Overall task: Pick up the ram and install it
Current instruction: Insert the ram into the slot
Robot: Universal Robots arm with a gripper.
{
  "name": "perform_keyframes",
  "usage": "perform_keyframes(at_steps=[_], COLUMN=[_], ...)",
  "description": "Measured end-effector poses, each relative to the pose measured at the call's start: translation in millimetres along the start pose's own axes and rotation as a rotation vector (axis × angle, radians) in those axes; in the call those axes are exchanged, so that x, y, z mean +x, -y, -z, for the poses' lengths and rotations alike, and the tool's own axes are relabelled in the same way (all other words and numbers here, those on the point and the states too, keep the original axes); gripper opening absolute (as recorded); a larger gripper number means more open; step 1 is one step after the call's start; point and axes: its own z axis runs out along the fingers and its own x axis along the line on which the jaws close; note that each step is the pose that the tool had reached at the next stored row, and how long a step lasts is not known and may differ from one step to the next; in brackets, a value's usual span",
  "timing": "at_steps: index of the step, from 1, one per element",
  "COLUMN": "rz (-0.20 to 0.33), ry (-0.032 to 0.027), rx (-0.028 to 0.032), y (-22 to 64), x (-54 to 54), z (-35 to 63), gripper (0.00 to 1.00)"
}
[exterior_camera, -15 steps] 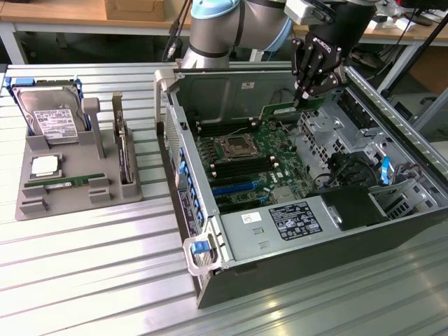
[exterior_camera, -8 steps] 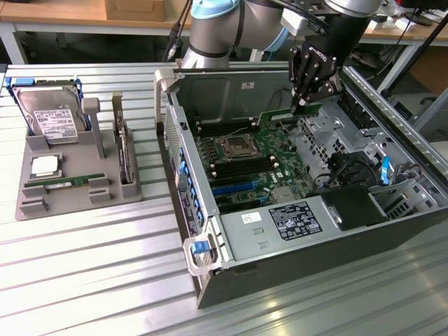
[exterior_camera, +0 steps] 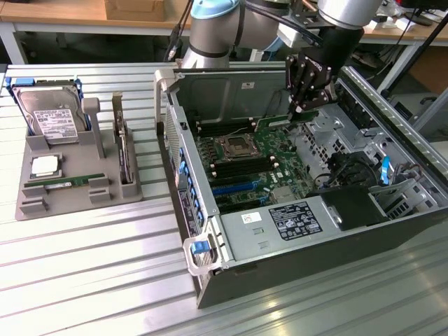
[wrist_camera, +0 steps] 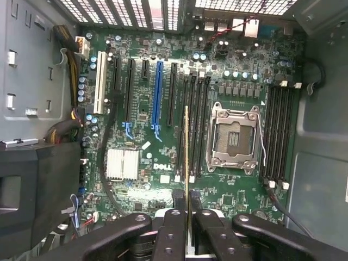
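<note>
The claw (exterior_camera: 302, 105), clamped on the ram (wrist_camera: 186, 152), hangs above the memory slots (wrist_camera: 198, 125) beside the CPU socket (wrist_camera: 234, 138), toward the exterior view's upper right. A clean install likely needs the stick parallel to its slot and pressed evenly.

The computer case (exterior_camera: 294, 262) lies open on the counter (exterior_camera: 84, 280). Inside the case the motherboard (wrist_camera: 141, 103) lies flat on the case's floor. Above it, within the case's walls, hangs the pincer (exterior_camera: 299, 106), clamped on the ram (wrist_camera: 186, 147). Outside the case, on the exterior view's left, a parts tray (exterior_camera: 42, 208) rests on the counter, carrying a hard drive (exterior_camera: 49, 115), a CPU chip (exterior_camera: 45, 166), a second memory stick (exterior_camera: 66, 182) and an expansion card (exterior_camera: 124, 150).
</note>
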Motion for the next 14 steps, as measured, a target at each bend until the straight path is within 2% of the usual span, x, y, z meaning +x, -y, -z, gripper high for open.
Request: perform_keyframes(at_steps=[14], rz=[0.000], ry=[-0.0001], rx=[0.0000], y=[0.5], x=[0.3], z=[-27.6], gripper=[0.13])
